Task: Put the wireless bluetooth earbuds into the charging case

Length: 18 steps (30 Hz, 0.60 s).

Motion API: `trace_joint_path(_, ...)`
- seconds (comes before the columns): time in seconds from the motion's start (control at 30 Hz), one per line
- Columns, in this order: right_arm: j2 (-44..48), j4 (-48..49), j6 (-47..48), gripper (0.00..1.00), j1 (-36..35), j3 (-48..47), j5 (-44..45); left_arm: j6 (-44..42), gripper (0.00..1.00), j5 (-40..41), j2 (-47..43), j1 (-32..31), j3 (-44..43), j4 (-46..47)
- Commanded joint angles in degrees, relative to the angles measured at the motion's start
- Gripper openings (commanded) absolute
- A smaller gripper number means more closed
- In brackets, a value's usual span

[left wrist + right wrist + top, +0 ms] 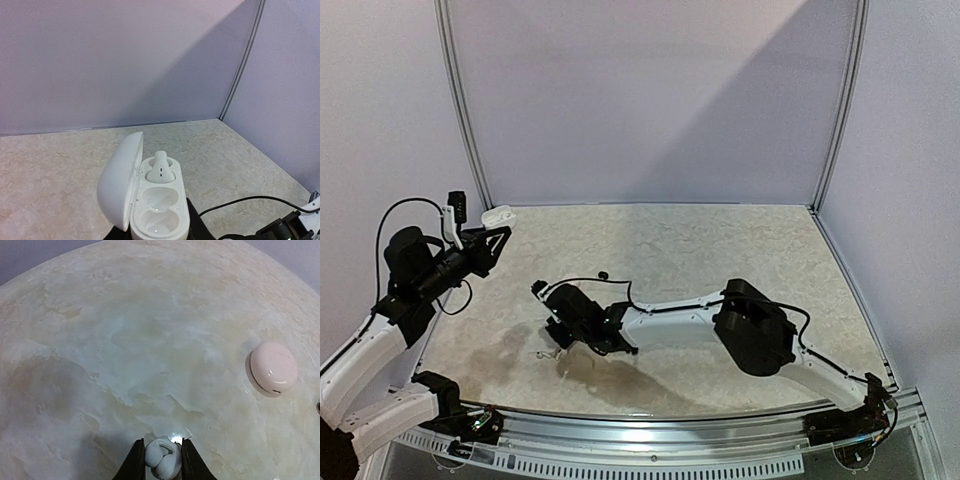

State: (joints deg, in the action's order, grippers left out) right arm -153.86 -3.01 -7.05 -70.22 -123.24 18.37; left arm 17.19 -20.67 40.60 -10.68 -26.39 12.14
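Now two earbuds and two cases can be seen. Low in the right wrist view, the right gripper (162, 445) has its two dark fingers (137, 461) pressed on a pale earbud (161, 460), one on each side. The bottom of that bud is cut off by the frame edge, so I cannot tell if it touches the table (125, 340). Farther up, at the right of that view, a closed pink case (273, 367) lies on the table, well apart from the gripper.

In the top view the right arm (670, 322) reaches from the lower right across to the middle left, bent low over the table. At the left of that view the left arm (365, 355) is lifted up. The left gripper (503, 224) pinches an open white case (160, 210). Its lid (117, 185) stands open on the left. One white earbud (160, 170) sits in the far hollow, and the two nearer hollows show shiny bottoms. The left fingers are mostly hidden under the case.
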Motion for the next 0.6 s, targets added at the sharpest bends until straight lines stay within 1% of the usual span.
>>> trace_joint_path(0.0,9.07,0.78,-4.68,0.18,1.86,9.43,3.64,-0.18,0.0,-1.83,-0.37,0.7,0.19,0.15)
trace_joint_path(0.1,15.41,2.4,-5.57,0.17,2.55,16.16,5.95,-0.07,0.0,-2.61,0.36,0.66,-0.17,-0.61)
trace_joint_path(0.23,22.94,1.94,-6.42,0.17,3.8,23.59,8.2,-0.53,0.0,-5.53,1.22,0.54,-0.12,0.39)
trace_joint_path(0.27,27.4,-0.07,-7.89,0.16,4.35,28.48,10.35,-1.29,0.0,-9.05,1.64,0.31,0.45,2.08)
trace_joint_path(0.4,37.19,-6.41,-12.31,0.15,4.77,38.39,14.59,-2.42,0.0,-14.82,1.91,-1.28,1.45,3.76)
trace_joint_path(0.5,43.16,-12.26,-19.42,0.15,5.02,47.62,16.52,-2.95,0.0,-17.49,1.8,-3.56,2.22,4.74)
trace_joint_path(0.57,47.91,-16.31,-26.44,0.14,5.0,52.6,16.92,-3.54,0.0,-17.82,1.77,-5.66,2.44,5.05)
